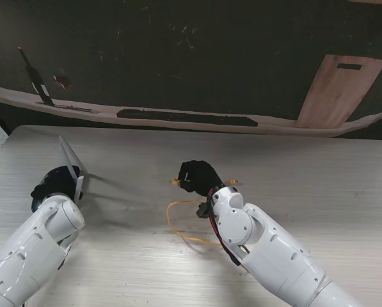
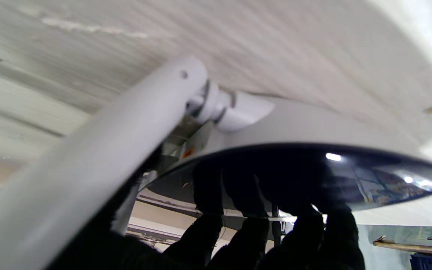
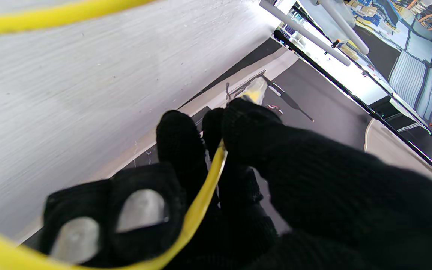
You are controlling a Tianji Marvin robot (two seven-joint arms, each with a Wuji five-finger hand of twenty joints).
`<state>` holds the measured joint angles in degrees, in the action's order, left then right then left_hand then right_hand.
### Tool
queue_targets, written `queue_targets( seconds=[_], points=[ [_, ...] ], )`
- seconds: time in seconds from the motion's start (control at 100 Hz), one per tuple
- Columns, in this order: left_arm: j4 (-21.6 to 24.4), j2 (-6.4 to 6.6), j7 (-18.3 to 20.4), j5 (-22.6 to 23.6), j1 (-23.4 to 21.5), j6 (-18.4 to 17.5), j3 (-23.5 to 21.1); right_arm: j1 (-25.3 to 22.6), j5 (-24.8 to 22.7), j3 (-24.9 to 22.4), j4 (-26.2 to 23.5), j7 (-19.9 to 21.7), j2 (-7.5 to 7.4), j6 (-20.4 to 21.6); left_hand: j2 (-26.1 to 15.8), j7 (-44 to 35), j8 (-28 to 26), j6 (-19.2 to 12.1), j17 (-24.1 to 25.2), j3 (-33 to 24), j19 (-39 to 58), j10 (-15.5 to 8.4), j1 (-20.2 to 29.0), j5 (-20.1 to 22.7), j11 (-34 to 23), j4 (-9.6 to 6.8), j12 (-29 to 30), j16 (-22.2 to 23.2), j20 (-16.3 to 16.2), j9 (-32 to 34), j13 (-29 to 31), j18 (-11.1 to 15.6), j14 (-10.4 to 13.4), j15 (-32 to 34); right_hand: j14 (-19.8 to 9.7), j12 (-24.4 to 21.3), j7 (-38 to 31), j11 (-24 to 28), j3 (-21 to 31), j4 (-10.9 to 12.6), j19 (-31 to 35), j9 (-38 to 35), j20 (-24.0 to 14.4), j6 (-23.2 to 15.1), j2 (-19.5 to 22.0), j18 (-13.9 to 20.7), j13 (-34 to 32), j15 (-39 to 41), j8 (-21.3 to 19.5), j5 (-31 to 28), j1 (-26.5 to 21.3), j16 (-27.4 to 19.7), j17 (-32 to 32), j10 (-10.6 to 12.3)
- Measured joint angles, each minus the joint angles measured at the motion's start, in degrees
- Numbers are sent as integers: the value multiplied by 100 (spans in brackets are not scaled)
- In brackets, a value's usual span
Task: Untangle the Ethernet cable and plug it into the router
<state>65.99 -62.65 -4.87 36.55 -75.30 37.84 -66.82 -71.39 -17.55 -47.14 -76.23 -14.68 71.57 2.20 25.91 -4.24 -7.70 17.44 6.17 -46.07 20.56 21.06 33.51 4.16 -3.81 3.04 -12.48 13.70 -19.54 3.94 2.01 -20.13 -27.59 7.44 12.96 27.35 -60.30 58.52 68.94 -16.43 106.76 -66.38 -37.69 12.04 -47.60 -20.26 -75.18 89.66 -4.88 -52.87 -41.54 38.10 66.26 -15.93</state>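
One thin yellow Ethernet cable [image 1: 178, 220], looped, pinched by right robot hand [image 1: 199, 176]; left robot hand [image 1: 55, 182] grips router [image 2: 306, 150].

The router [image 1: 71, 167] stands near the table's [image 1: 318, 173] left edge. The cable [image 1: 185, 224] lies mid-table, right of it and well apart, looping toward the near edge.

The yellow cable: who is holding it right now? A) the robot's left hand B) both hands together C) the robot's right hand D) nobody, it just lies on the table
C: the right hand has its black-gloved fingers pinched on the yellow Ethernet cable near its clear plug, while the left hand is off at the white router.
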Motion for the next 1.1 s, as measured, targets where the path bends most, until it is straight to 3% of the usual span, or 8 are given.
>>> queue_targets(
  seconds=[0.04,0.16,0.19,0.3,0.72,0.8,0.92,1.1],
  points=[
    [-7,8,32,29,29,-1,30,1,0,1,1,0,0,0,0,-100,-41,-3,-91,-173,1,0,256,-1,-51,-226,-31,5,-12,15,87,-12,-20,0,0,0,0,0,0,0,0,0,0,0,0,0,0,0,0,0,0,0,0,0],
    [135,115,611,227,72,-84,14,2,-3,-1,2,-1,1,0,167,-100,-83,178,-209,-30,1,210,816,-60,-45,-496,-31,5,16,15,179,-178,-260,-77,0,0,0,0,0,0,0,0,0,0,1,0,0,0,0,0,0,0,0,0],
    [191,151,760,237,71,-139,-20,2,-6,-4,3,-6,2,0,268,-100,-107,231,-221,17,0,255,967,-64,-44,-501,-31,5,20,15,226,-223,-312,-166,0,0,0,0,0,0,0,0,1,0,1,0,0,0,0,0,0,0,0,0],
    [299,230,1029,235,25,-441,-195,-5,-20,-26,3,-24,3,1,308,-137,-249,314,-342,232,0,336,1128,-64,-44,-704,-82,5,40,60,492,-305,-424,-427,0,0,0,0,0,0,0,0,1,0,4,0,0,0,0,0,0,0,0,0],
    [887,363,1891,418,-298,-1396,-688,-58,-78,-125,-22,-91,-3,7,523,-715,-342,250,-794,469,-6,329,1191,14,-83,-765,-162,5,53,534,1001,-302,-427,-432,0,0,1,0,-1,0,0,0,1,0,7,0,0,0,0,0,0,0,0,0],
    [942,377,2055,415,-268,-1563,-685,-64,-83,-132,-30,-95,-5,10,541,-826,-386,200,-883,515,-5,310,1191,107,-351,-766,-164,34,41,554,1105,-303,-427,-431,0,0,1,0,-1,0,1,0,1,9,7,0,0,0,0,0,0,0,0,0],
    [839,416,2134,422,-26,-1593,-389,-109,-111,-201,-92,-95,-13,17,552,-899,-391,191,-986,520,93,302,1191,144,-441,-766,-165,66,21,599,1235,-304,-427,-418,3,0,1,0,-1,0,1,-3,1,72,9,0,0,0,0,-2,-4,0,0,0],
    [472,424,2405,273,599,-1756,119,-169,-165,-286,-183,-101,-44,58,600,-965,-393,191,-1010,578,698,296,1191,278,-729,-772,-169,69,-17,720,1236,-304,-427,198,4,0,1,0,-1,0,1,-8,1,82,9,0,0,0,0,-7,-4,0,0,0]
  ],
)
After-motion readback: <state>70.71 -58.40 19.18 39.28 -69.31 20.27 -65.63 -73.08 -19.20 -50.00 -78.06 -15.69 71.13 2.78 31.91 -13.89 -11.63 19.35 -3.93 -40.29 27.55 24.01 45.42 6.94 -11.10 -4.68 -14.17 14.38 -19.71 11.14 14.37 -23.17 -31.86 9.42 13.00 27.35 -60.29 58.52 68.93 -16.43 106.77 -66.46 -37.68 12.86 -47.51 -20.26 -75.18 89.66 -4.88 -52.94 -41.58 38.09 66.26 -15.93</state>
